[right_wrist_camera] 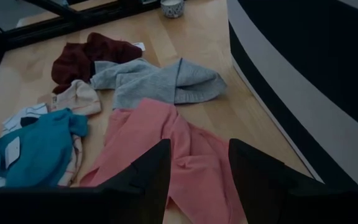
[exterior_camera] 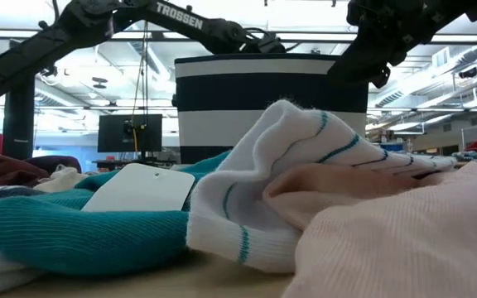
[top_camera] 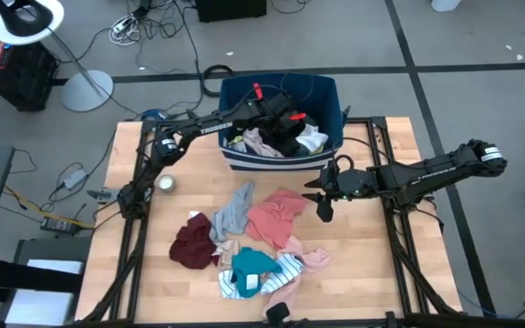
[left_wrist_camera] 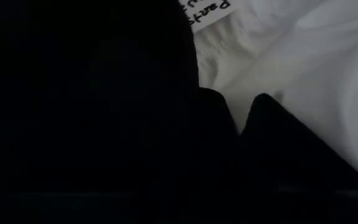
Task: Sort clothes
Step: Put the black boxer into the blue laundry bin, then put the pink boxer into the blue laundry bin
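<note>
Left gripper: I have it down in the bin, over a black garment; grip unclear.
Right gripper: fingers apart, hovering over pink top, my likely next pick.
Clothes: some spread on table, others in the bin.

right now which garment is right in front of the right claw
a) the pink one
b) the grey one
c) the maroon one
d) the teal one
a: the right wrist view shows the pink garment lying just past the open right claw, with the grey one, teal one and maroon one farther off.
</note>
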Tool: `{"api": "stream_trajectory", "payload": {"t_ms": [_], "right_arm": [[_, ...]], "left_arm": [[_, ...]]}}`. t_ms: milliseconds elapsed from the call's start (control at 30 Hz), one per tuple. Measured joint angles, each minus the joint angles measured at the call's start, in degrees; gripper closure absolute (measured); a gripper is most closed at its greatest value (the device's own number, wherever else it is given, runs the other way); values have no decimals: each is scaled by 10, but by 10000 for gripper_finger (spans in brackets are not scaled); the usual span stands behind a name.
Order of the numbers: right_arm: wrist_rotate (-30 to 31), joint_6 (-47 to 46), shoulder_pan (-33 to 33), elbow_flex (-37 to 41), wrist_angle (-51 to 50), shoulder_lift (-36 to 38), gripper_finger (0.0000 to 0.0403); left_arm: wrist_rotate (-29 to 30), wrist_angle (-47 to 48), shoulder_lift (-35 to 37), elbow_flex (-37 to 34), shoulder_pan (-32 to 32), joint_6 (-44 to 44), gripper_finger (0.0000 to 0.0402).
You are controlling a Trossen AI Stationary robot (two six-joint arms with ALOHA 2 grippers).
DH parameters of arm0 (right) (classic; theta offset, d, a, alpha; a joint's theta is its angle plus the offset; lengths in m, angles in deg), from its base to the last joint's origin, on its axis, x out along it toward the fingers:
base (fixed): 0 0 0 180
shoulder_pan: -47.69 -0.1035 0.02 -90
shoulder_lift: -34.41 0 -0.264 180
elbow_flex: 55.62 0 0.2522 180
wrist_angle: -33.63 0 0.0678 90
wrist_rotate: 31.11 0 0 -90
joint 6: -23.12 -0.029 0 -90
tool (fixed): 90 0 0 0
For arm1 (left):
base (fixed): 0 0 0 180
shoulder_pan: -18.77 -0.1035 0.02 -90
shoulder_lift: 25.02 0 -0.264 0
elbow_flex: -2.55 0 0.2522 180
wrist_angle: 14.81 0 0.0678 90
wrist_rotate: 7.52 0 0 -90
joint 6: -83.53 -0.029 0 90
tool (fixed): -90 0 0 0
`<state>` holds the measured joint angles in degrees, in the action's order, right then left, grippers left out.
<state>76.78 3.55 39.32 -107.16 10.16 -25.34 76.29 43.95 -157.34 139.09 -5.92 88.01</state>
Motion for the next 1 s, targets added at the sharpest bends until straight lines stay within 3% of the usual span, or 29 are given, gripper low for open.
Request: {"api": "stream_trajectory", "payload": {"t_ms": [233,500,700,1000], "right_arm": [[0,1,0,0,-5,0,238],[0,1,0,0,-8,0,238],[0,1,0,0,-9,0,238],[0,-3,0,0,-14,0,238]], "left_arm": [[-3,21,4,13,0,-27,257],[-13,155,23,122,12,-60,256],[-15,215,91,92,35,-117,256],[-14,204,182,92,87,-121,256]]}}
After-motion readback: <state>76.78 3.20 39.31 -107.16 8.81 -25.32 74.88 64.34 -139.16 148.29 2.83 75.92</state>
